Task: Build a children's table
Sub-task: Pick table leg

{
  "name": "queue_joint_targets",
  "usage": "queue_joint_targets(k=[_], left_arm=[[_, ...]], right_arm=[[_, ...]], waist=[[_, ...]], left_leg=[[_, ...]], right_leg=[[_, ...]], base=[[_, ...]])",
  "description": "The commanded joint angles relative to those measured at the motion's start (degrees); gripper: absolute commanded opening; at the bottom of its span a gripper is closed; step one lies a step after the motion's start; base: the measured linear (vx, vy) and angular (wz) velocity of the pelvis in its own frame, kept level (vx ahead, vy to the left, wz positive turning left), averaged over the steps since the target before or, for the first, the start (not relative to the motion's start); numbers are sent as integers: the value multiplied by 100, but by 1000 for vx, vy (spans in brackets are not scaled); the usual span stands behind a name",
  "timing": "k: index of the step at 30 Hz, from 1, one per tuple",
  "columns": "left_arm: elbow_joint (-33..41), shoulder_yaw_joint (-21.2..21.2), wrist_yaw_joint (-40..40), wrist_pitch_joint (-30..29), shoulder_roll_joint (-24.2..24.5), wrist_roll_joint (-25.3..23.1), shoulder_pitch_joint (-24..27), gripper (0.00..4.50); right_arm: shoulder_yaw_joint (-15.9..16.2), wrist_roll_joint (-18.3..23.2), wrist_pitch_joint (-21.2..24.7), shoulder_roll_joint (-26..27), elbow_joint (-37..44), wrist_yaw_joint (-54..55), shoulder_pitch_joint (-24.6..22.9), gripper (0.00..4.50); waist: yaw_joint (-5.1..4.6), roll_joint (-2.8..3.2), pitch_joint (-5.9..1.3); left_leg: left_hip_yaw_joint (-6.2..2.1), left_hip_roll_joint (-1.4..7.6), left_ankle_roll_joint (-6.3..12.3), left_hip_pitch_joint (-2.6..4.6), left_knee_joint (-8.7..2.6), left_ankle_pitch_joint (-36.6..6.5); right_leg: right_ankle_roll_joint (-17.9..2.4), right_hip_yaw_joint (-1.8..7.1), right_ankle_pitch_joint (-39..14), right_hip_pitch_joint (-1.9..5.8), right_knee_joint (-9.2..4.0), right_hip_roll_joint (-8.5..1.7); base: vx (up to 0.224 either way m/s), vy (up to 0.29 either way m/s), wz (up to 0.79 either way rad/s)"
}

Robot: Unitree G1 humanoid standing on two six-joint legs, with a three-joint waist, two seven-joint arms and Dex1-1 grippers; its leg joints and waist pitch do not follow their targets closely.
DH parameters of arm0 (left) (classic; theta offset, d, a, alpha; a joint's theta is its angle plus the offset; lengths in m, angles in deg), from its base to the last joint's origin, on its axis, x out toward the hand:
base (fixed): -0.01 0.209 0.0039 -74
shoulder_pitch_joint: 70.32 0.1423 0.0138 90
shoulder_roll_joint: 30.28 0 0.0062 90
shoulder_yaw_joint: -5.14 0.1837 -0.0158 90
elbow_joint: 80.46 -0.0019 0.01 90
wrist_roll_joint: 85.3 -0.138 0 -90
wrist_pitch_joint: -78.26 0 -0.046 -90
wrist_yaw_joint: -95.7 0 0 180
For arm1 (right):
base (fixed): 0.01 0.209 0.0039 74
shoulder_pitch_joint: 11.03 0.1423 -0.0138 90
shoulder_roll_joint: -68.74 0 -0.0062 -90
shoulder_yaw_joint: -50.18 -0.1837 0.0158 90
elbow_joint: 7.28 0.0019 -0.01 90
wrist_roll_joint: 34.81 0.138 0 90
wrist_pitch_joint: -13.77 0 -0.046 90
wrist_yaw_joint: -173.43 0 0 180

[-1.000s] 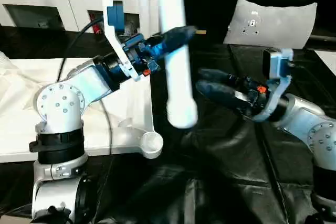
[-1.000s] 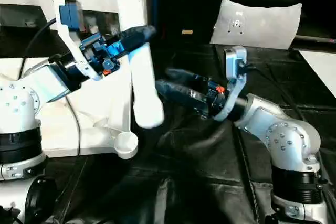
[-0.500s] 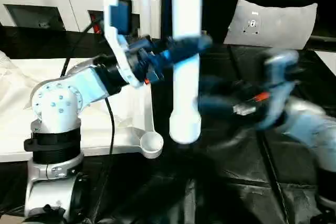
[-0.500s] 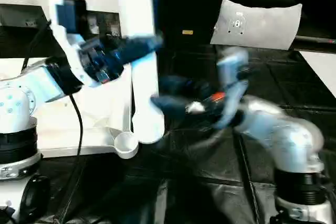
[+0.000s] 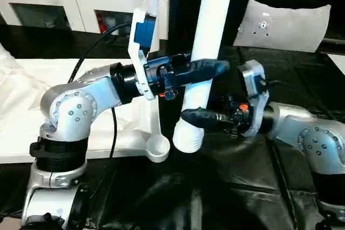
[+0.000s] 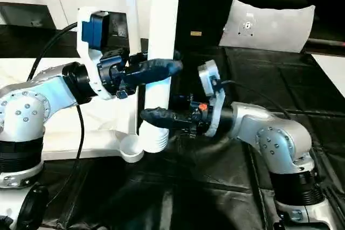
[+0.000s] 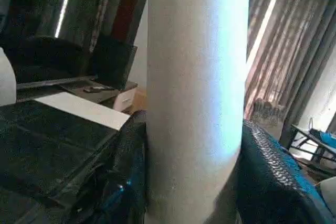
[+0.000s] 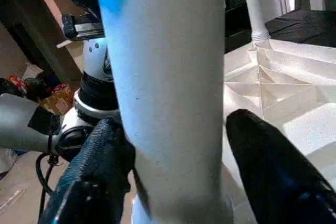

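Left eye view: the table top lies ribbed side up at the black mat's left, its corner socket just beside the lower end of the near-upright leg, with open mat to the right; the left gripper is clamped on the leg's middle, and the right gripper brackets it lower down. Left wrist view: both black fingers press the leg, whose ends are cut off. Right wrist view: the fingers flank the leg, contact unclear
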Motion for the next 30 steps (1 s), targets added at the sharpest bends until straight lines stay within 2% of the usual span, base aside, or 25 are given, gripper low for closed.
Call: queue_joint_targets(k=[1,3,9,16,18,20,22,23,24,30], left_arm=[[174,136,140,58,-19,14,2,186],[187,161,156,77,-16,-12,28,186],[173,221,112,97,-8,-79,102,186],[127,228,44,93,-7,-162,185,186],[57,308,-36,14,36,-265,214,186],[41,326,-72,40,53,-334,221,186],[38,379,-107,155,86,-501,259,256],[38,379,-107,155,86,-501,259,256],[109,463,-117,213,157,-640,343,263],[272,582,-276,528,198,-1013,585,307]], right_arm=[[48,-186,-69,-10,-24,63,-37,257],[89,-221,-99,0,-22,70,-66,254],[149,-312,-178,10,-16,114,-166,201],[202,-429,-250,29,-5,150,-274,194],[213,-516,-347,66,-23,234,-301,194],[213,-586,-434,91,-27,284,-306,193],[215,-752,-624,147,-60,406,-310,193],[215,-752,-624,147,-60,406,-310,193],[240,-942,-815,233,-105,592,-312,192],[322,-1333,-1159,523,-220,995,-359,191]], waist=[[-14,-37,-445],[-13,-33,-446],[-11,-29,-452],[-10,-29,-450],[-10,-3,-443],[-12,-6,-445],[-18,-13,-445],[-17,-8,-443],[-22,9,-443],[-44,-3,-442]], left_leg=[[2,229,75,-35,-375,165],[0,232,61,-34,-377,166],[-1,233,62,-37,-374,169],[0,233,65,-34,-374,129],[-5,233,54,-35,-376,85],[-5,234,36,-32,-380,62],[-4,231,26,-31,-382,61],[-5,233,17,-28,-382,39],[-15,247,-17,-29,-390,55],[-11,249,-48,-22,-405,-61]], right_leg=[[-713,322,-928,376,-418,-503],[-720,321,-916,377,-413,-503],[-748,322,-831,383,-408,-507],[-731,322,-934,379,-417,-505],[-722,321,-1001,371,-424,-507],[-689,320,-1069,373,-436,-508],[-665,319,-1101,371,-444,-505],[-663,319,-1126,365,-444,-506],[-655,316,-1115,358,-443,-508],[-665,322,-1115,356,-442,-509]], base=[[0,0,0],[0,0,0],[0,0,0],[0,0,0],[0,0,0],[0,0,0],[0,0,0],[0,0,0],[0,0,0],[0,0,0]])
